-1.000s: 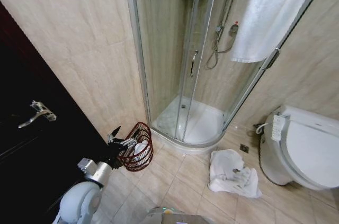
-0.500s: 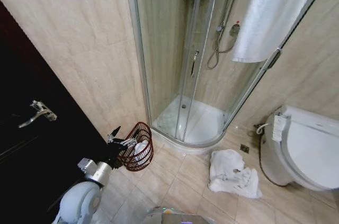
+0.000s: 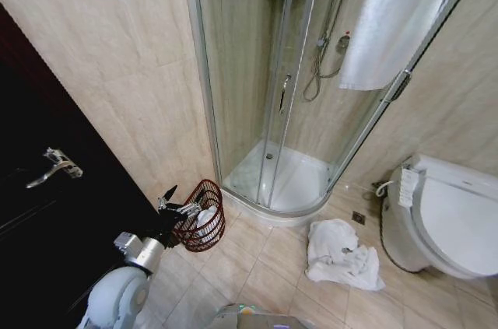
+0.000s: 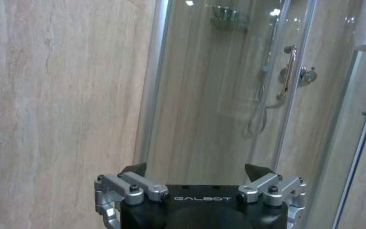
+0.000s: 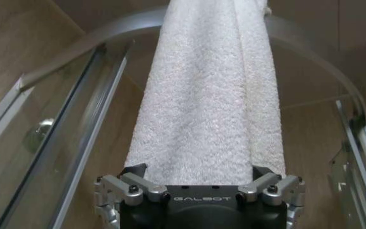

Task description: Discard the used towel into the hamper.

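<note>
Bathroom floor scene, head view. Hamper (image 3: 201,217), a dark reddish wire basket holding white cloth, stands at lower left of the frame against the tiled wall, beside the shower enclosure (image 3: 272,111). Left gripper (image 3: 174,203) sits just left of the hamper rim, fingers spread. Crumpled white towel (image 3: 339,255) lies on the floor at lower right, near the toilet (image 3: 447,216). Right gripper (image 5: 199,179), fingers spread, faces a hanging white towel (image 5: 211,90) draped over the enclosure rail.
</note>
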### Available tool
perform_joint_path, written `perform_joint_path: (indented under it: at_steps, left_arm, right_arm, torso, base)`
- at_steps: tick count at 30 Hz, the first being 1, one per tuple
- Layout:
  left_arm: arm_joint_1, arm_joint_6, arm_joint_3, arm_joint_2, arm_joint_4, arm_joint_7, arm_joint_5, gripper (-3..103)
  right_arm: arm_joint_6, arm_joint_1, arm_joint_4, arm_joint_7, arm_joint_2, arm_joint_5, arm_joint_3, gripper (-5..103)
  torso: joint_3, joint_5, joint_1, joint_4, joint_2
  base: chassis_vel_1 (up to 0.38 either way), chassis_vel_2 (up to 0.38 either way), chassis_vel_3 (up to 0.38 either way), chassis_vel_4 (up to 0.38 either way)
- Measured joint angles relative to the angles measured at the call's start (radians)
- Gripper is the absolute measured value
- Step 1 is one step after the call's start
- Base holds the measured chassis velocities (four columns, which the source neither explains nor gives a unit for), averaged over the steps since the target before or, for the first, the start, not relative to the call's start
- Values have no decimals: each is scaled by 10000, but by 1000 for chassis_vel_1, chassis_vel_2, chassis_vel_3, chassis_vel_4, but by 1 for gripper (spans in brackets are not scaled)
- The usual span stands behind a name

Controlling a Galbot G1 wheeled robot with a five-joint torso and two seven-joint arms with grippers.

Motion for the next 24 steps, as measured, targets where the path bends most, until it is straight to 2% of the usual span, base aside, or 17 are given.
perform_joint_path:
  at_steps: [3,5,8,10,14,16,20,22,23,24]
  left_arm:
    - [0,0,0,0,0,0,0,100]
    - [0,0,0,0,0,0,0,100]
    - [0,0,0,0,0,0,0,100]
    - [0,0,0,0,0,0,0,100]
    - [0,0,0,0,0,0,0,100]
    - [0,0,0,0,0,0,0,100]
    - [0,0,0,0,0,0,0,100]
    - [0,0,0,0,0,0,0,100]
    - [0,0,0,0,0,0,0,100]
    - [0,0,0,0,0,0,0,100]
  right_arm:
    - [-216,-17,-267,261,-231,-248,107,103]
    - [-285,-17,-339,377,-281,-336,127,100]
    - [-455,-36,-468,562,-377,-475,151,90]
    - [-474,-51,-482,572,-391,-497,164,90]
    - [-532,-133,-496,578,-411,-502,256,73]
    - [-535,-142,-500,579,-411,-500,268,73]
    - [-537,-152,-525,567,-359,-476,300,57]
    - [-539,-151,-528,565,-351,-471,304,57]
    - [-548,-148,-528,563,-324,-456,322,50]
    - [-551,-146,-524,563,-313,-451,326,50]
  torso:
    - [-1,-2,0,0,0]
    - [-1,-1,-1,0,0]
    - [-1,3,-1,-2,0]
    - [-1,3,-1,-1,0]
    - [-1,2,-1,-1,0]
    - [-1,1,-1,-1,0]
    - [-1,2,-1,-1,0]
    - [-1,2,-1,-1,0]
    - [-1,2,-1,-1,0]
    - [-1,1,-1,0,0]
  base:
    - [0,0,0,0]
    - [0,0,0,0]
    - [0,0,0,0]
    - [0,0,0,0]
    - [0,0,0,0]
    - [0,0,0,0]
    - [0,0,0,0]
    - [0,0,0,0]
    - [0,0,0,0]
    - [0,0,0,0]
